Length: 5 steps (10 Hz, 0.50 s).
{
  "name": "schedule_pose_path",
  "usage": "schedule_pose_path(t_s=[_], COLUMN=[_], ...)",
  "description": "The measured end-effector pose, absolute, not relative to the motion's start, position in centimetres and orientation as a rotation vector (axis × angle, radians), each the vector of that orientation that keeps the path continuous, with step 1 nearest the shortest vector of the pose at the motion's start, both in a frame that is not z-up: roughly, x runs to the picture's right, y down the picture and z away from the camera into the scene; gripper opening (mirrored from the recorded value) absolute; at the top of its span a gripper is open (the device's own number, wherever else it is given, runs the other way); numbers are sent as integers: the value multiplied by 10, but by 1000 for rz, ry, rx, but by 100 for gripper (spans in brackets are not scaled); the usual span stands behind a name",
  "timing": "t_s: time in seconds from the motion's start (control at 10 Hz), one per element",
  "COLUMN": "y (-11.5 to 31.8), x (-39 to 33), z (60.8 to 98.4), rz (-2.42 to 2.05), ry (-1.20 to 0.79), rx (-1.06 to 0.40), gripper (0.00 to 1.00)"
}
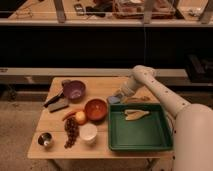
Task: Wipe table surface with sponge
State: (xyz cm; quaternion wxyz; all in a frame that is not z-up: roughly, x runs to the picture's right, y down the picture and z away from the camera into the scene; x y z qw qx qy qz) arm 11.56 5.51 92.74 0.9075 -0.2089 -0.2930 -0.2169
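From my seat, the table surface (102,84) is a light tan wooden top with the plank grain showing. At its left front corner stands a small metal cup (45,140). Behind that lies a dark grey block with a black handle (57,102). Next come a bunch of dark grapes (71,132), a purple bowl (74,90) towards the back, a carrot (69,114), a round yellow-orange fruit (80,117) and a white cup (88,133). The orange bowl (95,110) sits about mid-table.

Just right of that bowl lies the sponge (113,100), a small pale blue-grey block. It rests flat on the wood beside the back left corner of the green tray (140,148). The gripper (119,95) is down on the sponge from its right rear side. I cannot tell whether it is clamped on it or only resting against it.

The tray holds a pale yellowish piece (136,114) near its back edge. The white arm (157,92) reaches in from the right, over the tray's far corner.
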Motion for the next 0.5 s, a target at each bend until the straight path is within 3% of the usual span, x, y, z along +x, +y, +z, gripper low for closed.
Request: schedule_pose_path(t_s=[0.5], y=[38], x=[161], z=[936], rz=[-361], ry=[-518], rx=[-396], gripper=[0])
